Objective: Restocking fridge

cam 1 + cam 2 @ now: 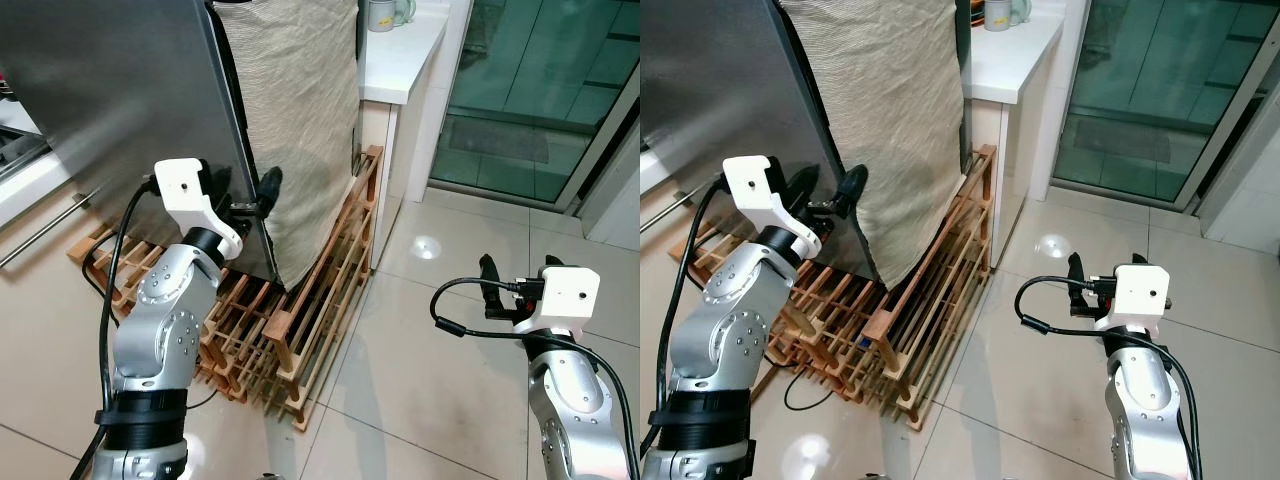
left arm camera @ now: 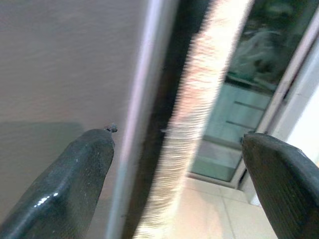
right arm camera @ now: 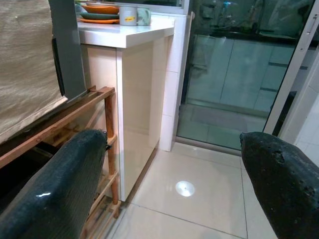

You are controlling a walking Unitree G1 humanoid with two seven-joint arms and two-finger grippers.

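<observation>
The fridge's stainless steel door [image 1: 110, 90] fills the upper left, and a beige ribbed cloth [image 1: 295, 120] hangs down the fridge's side. My left gripper [image 1: 245, 195] is raised to the door's lower right edge. It is open, with one finger [image 2: 75, 184] against the door's face and the other finger [image 2: 284, 179] out past the edge, so the door's edge [image 2: 142, 124] runs between them. My right gripper [image 1: 497, 285] is low at the right over the floor tiles, open and holding nothing, pointing toward the glass door.
A wooden slatted rack [image 1: 320, 300] lies under and beside the fridge, with a black cable on it. A white counter [image 1: 400, 60] carries mugs [image 1: 385, 12] and orange plates [image 3: 99, 9]. A glass sliding door [image 1: 540, 90] stands at the back right, with glossy floor tiles [image 1: 450, 380] before it.
</observation>
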